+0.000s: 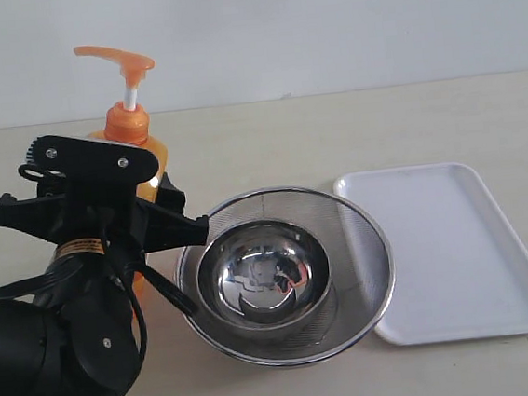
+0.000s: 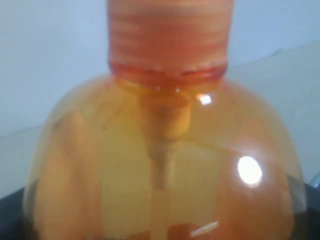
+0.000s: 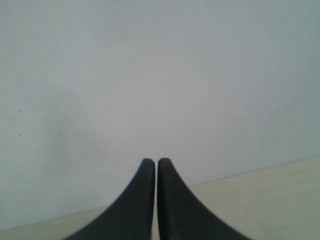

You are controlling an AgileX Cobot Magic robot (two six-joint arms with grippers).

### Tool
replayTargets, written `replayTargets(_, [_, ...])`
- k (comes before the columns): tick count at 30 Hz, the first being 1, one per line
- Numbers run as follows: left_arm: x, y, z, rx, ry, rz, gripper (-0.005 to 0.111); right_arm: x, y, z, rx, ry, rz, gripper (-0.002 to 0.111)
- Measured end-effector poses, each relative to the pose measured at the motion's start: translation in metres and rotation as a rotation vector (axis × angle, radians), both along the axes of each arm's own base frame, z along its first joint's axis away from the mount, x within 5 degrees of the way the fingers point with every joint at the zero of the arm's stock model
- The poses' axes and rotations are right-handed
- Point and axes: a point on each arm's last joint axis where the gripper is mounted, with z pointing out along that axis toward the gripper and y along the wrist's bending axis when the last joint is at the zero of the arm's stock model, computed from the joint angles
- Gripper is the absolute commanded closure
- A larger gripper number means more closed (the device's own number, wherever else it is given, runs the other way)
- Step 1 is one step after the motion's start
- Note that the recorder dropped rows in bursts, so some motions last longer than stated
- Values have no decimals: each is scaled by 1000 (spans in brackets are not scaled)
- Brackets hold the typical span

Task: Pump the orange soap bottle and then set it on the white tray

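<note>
Left wrist view: left fingers (image 2: pixel 11 220) clasp the orange soap bottle (image 2: pixel 160 165) at its flanks, below the shoulder. Bottle upright on the bench (image 1: pixel 333 135), pump head raised, its label hidden behind the arm. Beside it, a mesh strainer (image 1: pixel 361 235) holding a steel bowl (image 1: pixel 262 273). White tray (image 1: pixel 446 246) just beyond the strainer. Right fingers (image 3: pixel 145 200) pressed together, holding nothing. Yellow arm sticker (image 1: pixel 80 246): writing illegible.

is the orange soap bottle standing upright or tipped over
upright: the orange soap bottle stands on the table, pump head straight above its body; its base is hidden
</note>
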Motion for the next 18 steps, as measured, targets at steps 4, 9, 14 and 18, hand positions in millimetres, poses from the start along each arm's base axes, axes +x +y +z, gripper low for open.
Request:
replayTargets(4, [0,0,0,0,0,0,102,0,0,0,-4,2,-1,108])
replayTargets(9, [0,0,0,0,0,0,102,0,0,1,1,-7,-1,108])
replayTargets(14, [0,0,0,0,0,0,102,-2,-2,7,13,-80,-14,108])
replayTargets(18, [0,0,0,0,0,0,102,3,-2,6,13,-57,-15,108])
